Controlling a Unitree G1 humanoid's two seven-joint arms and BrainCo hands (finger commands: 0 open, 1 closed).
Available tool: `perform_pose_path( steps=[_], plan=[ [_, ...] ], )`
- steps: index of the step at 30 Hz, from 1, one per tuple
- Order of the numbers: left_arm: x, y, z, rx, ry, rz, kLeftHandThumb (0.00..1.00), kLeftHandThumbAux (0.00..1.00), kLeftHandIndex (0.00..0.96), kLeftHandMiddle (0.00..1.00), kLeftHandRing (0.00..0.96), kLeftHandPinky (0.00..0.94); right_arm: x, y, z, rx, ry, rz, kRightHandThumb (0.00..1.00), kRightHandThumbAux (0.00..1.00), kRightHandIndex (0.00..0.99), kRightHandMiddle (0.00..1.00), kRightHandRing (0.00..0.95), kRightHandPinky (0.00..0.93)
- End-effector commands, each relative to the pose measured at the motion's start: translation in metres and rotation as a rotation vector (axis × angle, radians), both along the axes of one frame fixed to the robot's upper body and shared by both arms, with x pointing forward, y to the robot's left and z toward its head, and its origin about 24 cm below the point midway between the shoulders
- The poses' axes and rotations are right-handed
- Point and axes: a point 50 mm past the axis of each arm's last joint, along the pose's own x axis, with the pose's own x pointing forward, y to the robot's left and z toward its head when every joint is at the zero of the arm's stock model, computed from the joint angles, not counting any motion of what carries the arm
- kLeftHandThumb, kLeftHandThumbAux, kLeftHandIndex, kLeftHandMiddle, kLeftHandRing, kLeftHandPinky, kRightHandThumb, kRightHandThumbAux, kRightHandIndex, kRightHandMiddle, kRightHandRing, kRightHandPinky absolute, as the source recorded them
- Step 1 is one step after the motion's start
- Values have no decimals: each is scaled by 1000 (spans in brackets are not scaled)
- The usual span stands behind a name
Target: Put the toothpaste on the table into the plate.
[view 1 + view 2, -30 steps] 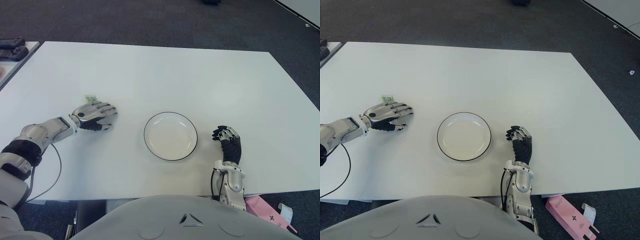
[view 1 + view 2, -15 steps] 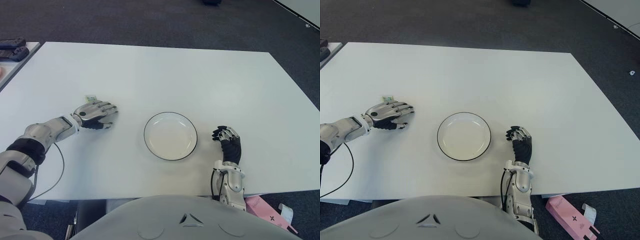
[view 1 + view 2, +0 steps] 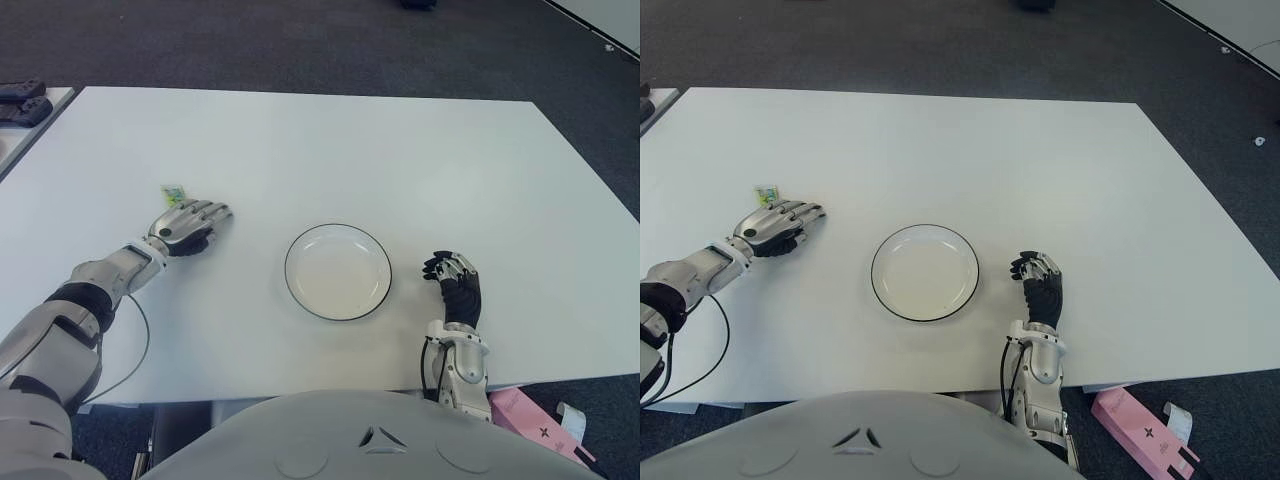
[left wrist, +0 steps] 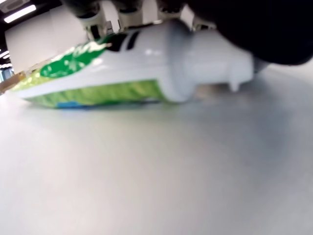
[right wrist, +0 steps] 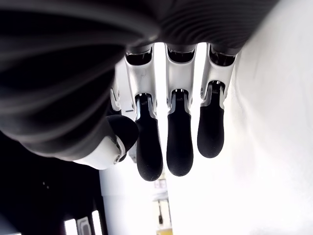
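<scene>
My left robot hand [image 3: 190, 226] lies palm-down, fingers curled over the toothpaste [image 4: 122, 68] on the worktop [image 3: 400, 160], left of the plate [image 3: 338, 271]. My right robot hand [image 3: 455, 285] waits right of the plate, fingers loosely bent, holding nothing.

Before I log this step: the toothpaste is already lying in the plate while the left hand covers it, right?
No. The plate holds nothing. The toothpaste lies on the table under the left hand, left of the plate, as the left wrist and eye views show. The right hand shows right of the plate.
</scene>
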Motion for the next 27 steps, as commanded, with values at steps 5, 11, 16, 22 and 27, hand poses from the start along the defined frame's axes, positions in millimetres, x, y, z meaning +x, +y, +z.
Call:
perform_pose_path(
  steps=[5,11,16,22,27],
  plan=[
    [-26,5,-26,-42,124,142,924,359,284,394,504,564,-4,2,-10,30,60,-9,705,723,431,567,546,538],
    [-21,2,-22,-132,98,208,888,393,380,470,552,580,-3,3,-10,32,61,-11,706,723,431,566,551,543],
    [-12,-9,-8,-282,59,279,720,497,422,516,566,569,-2,4,-10,29,62,-11,706,723,431,567,548,532],
    [-9,-22,-1,-493,65,452,638,627,431,579,607,604,-1,5,-11,31,62,-4,705,723,431,568,547,532],
    [-6,-30,1,-634,136,589,681,699,424,630,639,625,0,6,-11,36,63,-6,706,723,431,567,549,542]
  ],
)
